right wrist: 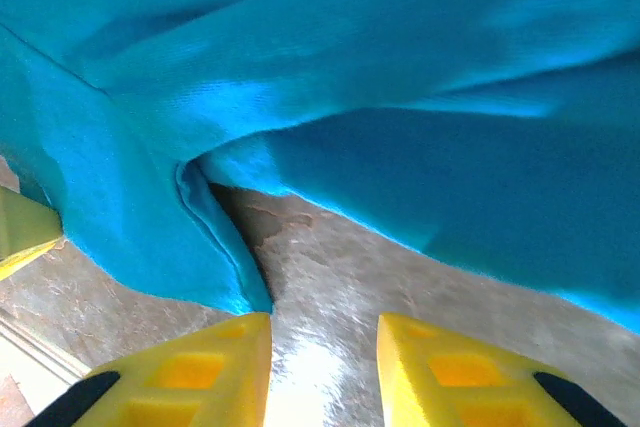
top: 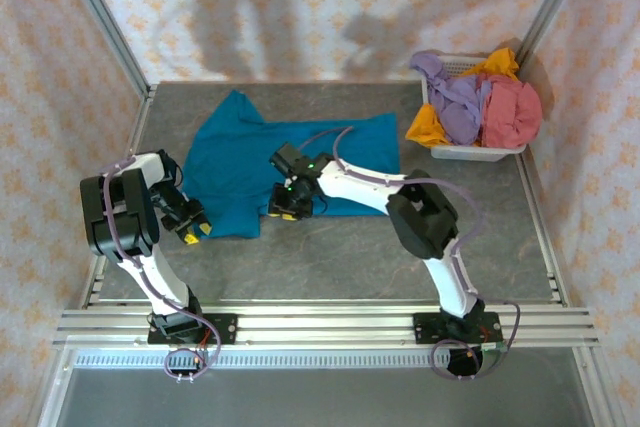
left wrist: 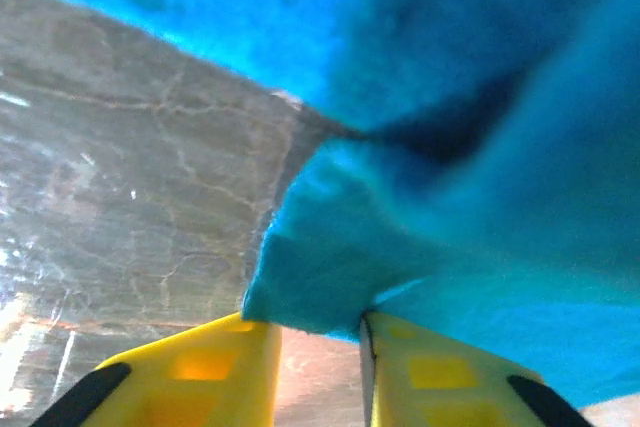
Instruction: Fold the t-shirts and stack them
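Evidently for folding, the left gripper (left wrist: 320, 335) straddles a near corner of the teal t-shirt (top: 240, 157), clenched or not I cannot tell; the right gripper (right wrist: 322, 337) gapes empty at its hem.

spread t-shirt (top: 240, 162) — table (top: 350, 247) centre | basket (top: 470, 153) — far right, heaped t-shirts (top: 480, 102) inside

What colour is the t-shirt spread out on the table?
Teal-blue t-shirt; the top external view shows it best.
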`<move>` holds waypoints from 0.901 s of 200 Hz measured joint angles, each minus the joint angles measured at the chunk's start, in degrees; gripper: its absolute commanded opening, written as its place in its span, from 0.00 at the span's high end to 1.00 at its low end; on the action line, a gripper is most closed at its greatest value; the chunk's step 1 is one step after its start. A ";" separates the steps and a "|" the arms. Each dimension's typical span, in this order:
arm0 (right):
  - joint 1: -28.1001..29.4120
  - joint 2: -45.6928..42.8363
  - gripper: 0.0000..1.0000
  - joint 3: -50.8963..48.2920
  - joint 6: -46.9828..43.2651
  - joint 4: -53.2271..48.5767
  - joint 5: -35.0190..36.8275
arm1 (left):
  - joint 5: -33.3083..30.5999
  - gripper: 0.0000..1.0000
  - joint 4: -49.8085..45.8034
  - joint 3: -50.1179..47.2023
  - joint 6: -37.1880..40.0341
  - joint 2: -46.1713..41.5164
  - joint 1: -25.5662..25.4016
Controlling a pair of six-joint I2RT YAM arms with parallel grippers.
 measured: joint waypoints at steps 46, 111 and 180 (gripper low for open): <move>1.53 5.16 0.67 5.77 -0.20 -0.50 -3.28 | 0.07 0.91 0.35 0.00 -0.04 0.00 -0.17; 2.45 8.55 0.69 8.13 -0.13 -0.02 -7.08 | 0.52 0.96 0.31 0.98 -0.07 -0.31 -0.17; 2.45 10.16 0.80 10.97 -0.17 0.22 -9.22 | 1.38 0.99 -0.72 4.35 -0.09 -1.73 -0.17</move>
